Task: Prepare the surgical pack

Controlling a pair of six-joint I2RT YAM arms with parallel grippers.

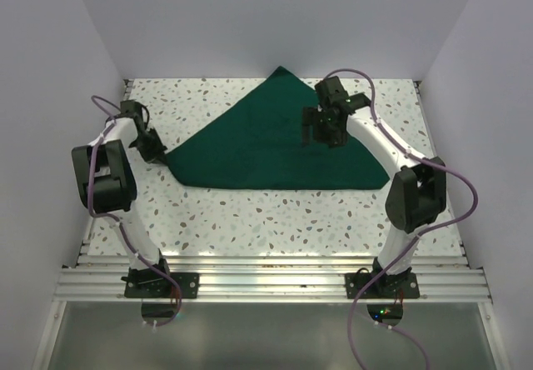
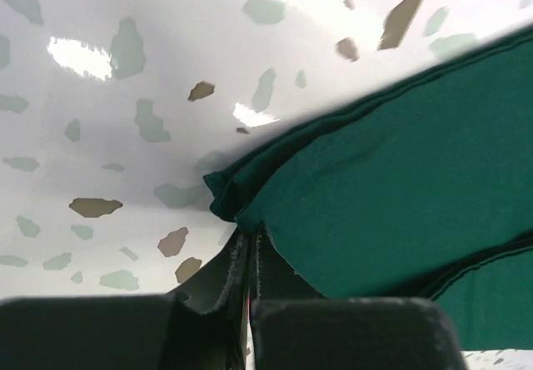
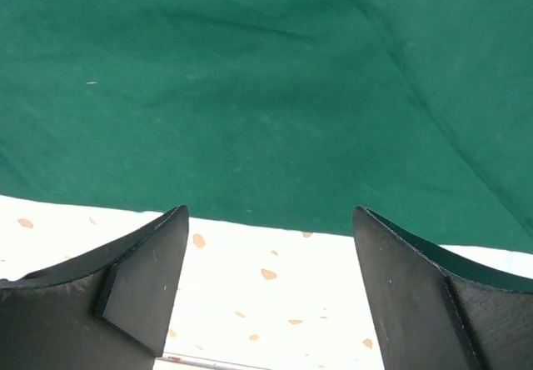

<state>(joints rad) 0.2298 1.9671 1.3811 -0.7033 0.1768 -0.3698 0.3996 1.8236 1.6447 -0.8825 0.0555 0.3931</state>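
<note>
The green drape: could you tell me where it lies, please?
Top view: the green drape lies folded centre-back on the table, left corner pinched by the left gripper.

No legible text, label, brand, number or sign in any of the three views. The green drape [image 1: 266, 149] is plain cloth. The speckled table [image 1: 250, 220] shows only its chip pattern, edge to edge.
</note>
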